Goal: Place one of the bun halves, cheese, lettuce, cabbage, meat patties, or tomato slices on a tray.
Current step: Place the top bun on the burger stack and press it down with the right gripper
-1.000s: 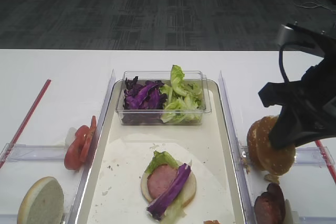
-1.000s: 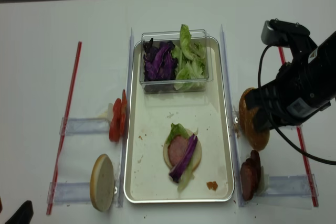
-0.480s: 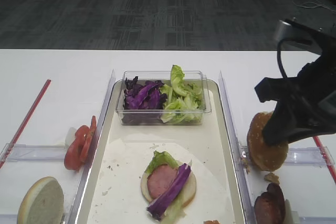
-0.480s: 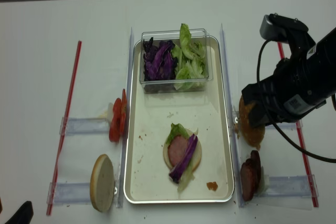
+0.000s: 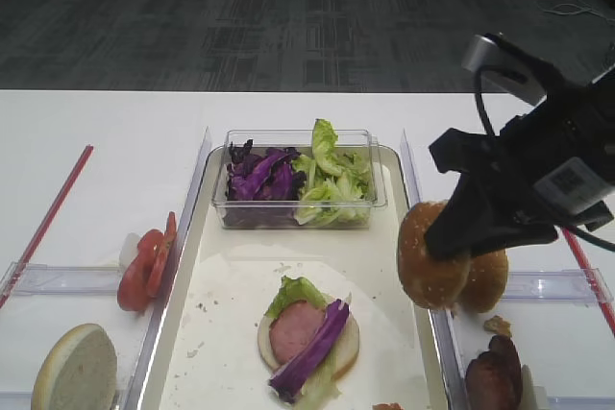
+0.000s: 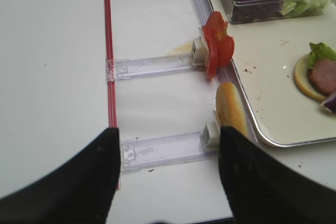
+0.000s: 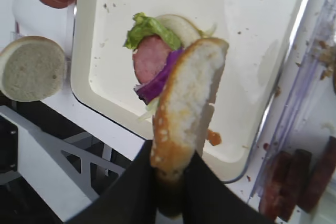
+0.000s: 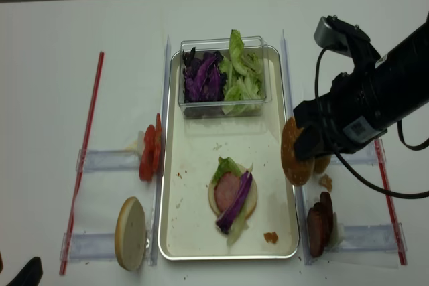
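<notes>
My right gripper [image 7: 170, 182] is shut on the rim of a golden sesame bun half [image 5: 430, 256], which stands on edge in the air over the right rim of the cream tray [image 8: 201, 145]. On the tray lies a bun base topped with lettuce, a pink meat patty and cabbage [image 5: 307, 333]. Loose cabbage [image 8: 203, 77] and lettuce [image 8: 241, 75] fill the clear box at the tray's far end. Tomato slices [image 6: 217, 45] lean on the left rack. Meat patties [image 8: 320, 222] sit at the right. My left gripper [image 6: 168, 182] is open and empty over the table's left.
A pale cut-face bun half [image 5: 75, 367] stands on the near left rack. Another brown bun [image 5: 485, 280] rests on the right rack behind the held one. A red strip [image 8: 84, 152] runs along the far left. Clear side racks flank the tray.
My right gripper has carried the sesame bun half left, from the right side rack to above the tray's right rim. Another bun stays on the rack.
</notes>
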Controlling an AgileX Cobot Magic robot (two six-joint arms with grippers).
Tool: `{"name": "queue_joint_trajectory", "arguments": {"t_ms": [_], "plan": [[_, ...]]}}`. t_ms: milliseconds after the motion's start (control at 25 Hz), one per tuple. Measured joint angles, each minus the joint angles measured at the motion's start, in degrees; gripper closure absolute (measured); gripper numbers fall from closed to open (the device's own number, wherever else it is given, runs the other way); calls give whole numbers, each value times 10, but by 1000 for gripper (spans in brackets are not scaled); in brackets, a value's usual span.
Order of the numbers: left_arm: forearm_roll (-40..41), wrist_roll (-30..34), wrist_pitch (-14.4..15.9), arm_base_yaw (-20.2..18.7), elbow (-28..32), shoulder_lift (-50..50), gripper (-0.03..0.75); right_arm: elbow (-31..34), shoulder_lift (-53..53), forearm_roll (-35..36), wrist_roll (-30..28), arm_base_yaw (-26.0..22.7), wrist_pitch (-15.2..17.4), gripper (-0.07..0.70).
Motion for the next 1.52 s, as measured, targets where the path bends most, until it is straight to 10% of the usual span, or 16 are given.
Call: {"name": "queue_joint_trajectory", "arguments": {"t_ms": [1520], "plan": [[0,0,0,0,0,0,320,0,207,333,-300,50,79,504]]}}
